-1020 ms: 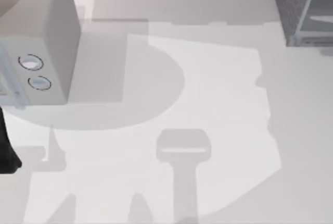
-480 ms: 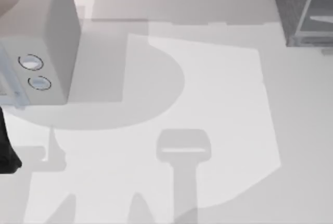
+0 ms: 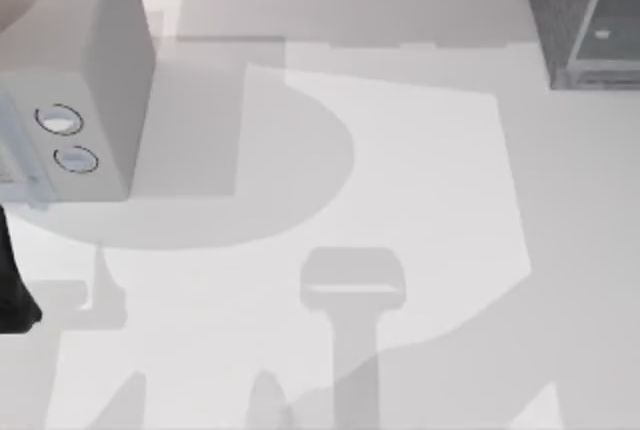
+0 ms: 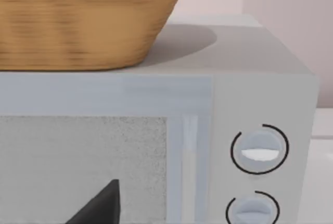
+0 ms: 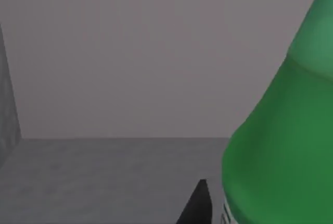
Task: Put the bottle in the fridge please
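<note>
At the far left edge of the top view my left arm (image 3: 14,290) sits as a dark shape low beside the microwave (image 3: 95,70). That pale grey box stands at the desk's (image 3: 420,200) left rear, its two round dials (image 3: 66,138) facing forward. In my left wrist view I am staring straight at its front: the speckled door window (image 4: 83,166), the upper dial (image 4: 259,149) and the lower dial (image 4: 252,209) stacked one above the other, and a woven basket (image 4: 88,18) resting on the microwave's top. One dark fingertip (image 4: 101,206) of my left end effector pokes into that view, low, in front of the door window; I cannot tell whether those fingers are apart or together.

Across the middle of the desk there are just broad grey shadows.

Over to the right rear corner of the top view stands the fridge (image 3: 565,20), its dark speckled side and lighter frame at the picture's edge. My right wrist view looks into a plain grey interior with a flat grey floor (image 5: 104,177) and a back wall (image 5: 145,52). The bottle (image 5: 283,146) looms very close there, green, its body narrowing towards the neck. A dark fingertip (image 5: 197,206) of my right end effector lies just beside the bottle's lower body. Whether it is clamped on the bottle I cannot tell.
</note>
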Controlling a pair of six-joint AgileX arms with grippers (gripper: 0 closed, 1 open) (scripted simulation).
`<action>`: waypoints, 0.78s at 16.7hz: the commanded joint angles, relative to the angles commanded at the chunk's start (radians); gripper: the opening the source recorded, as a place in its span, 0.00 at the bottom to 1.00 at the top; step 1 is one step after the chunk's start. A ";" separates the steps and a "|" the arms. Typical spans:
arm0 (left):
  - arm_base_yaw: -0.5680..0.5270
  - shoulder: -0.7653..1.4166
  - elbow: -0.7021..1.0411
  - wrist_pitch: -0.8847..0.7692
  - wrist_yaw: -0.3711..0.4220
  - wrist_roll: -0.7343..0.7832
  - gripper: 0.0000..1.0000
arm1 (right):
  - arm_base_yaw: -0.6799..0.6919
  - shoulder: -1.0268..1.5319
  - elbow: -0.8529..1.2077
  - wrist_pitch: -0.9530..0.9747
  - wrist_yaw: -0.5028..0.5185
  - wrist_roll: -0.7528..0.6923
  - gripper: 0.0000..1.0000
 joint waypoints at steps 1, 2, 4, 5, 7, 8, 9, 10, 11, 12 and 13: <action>0.000 0.000 0.000 0.000 0.000 0.000 1.00 | 0.003 0.016 0.037 -0.012 0.003 0.000 0.01; 0.000 0.000 0.000 0.000 0.000 0.000 1.00 | 0.006 0.031 0.080 -0.027 0.006 0.000 0.01; 0.000 0.000 0.000 0.000 0.000 0.000 1.00 | 0.012 0.069 0.166 -0.067 0.012 0.000 0.01; 0.000 0.000 0.000 0.000 0.000 0.000 1.00 | 0.016 0.088 0.197 -0.089 0.016 0.000 0.01; 0.000 0.000 0.000 0.000 0.000 0.000 1.00 | 0.024 0.112 0.232 -0.112 0.023 -0.001 0.01; 0.000 0.000 0.000 0.000 0.000 0.000 1.00 | 0.025 0.114 0.234 -0.114 0.023 -0.001 0.01; 0.000 0.000 0.000 0.000 0.000 0.000 1.00 | 0.025 0.114 0.234 -0.114 0.023 -0.001 0.01; 0.000 0.000 0.000 0.000 0.000 0.000 1.00 | 0.025 0.114 0.234 -0.114 0.023 -0.001 0.01; 0.000 0.000 0.000 0.000 0.000 0.000 1.00 | 0.025 0.114 0.234 -0.114 0.023 -0.001 0.01; 0.000 0.000 0.000 0.000 0.000 0.000 1.00 | 0.025 0.114 0.234 -0.114 0.023 -0.001 0.08; 0.000 0.000 0.000 0.000 0.000 0.000 1.00 | 0.025 0.114 0.234 -0.114 0.023 -0.001 0.16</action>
